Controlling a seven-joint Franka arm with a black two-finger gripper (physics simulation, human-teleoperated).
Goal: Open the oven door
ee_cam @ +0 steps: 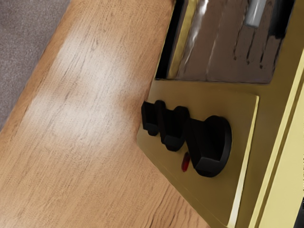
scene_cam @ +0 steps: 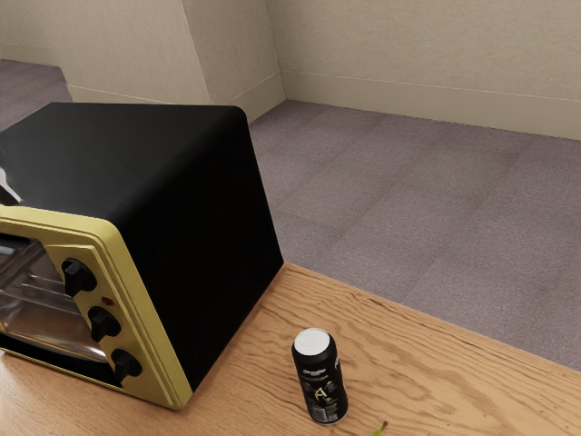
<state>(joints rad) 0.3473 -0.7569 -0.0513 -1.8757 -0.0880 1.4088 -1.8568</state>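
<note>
The toaster oven (scene_cam: 195, 245) stands at the exterior view's left, with a black body and a yellow front frame. Beside its glass window (scene_cam: 50, 295) is a column of three black knobs (scene_cam: 104, 322). In the wrist view my hand's camera looks obliquely at the yellow control panel (ee_cam: 213, 199), its black knobs (ee_cam: 209, 145) and a small red light (ee_cam: 185, 162). Part of the dark, reflective window (ee_cam: 223, 47) lies beyond the panel, with a short silver piece (ee_cam: 256, 13) across it. I cannot tell from these pictures whether the door stands ajar.
A black can with a white top (scene_cam: 320, 377) stands upright on the wooden table (scene_cam: 418, 363), beside the oven. Near the table's front is a small green tip (scene_cam: 379, 429). A shiny pale piece (scene_cam: 8, 187) shows over the oven's top at the exterior view's left edge.
</note>
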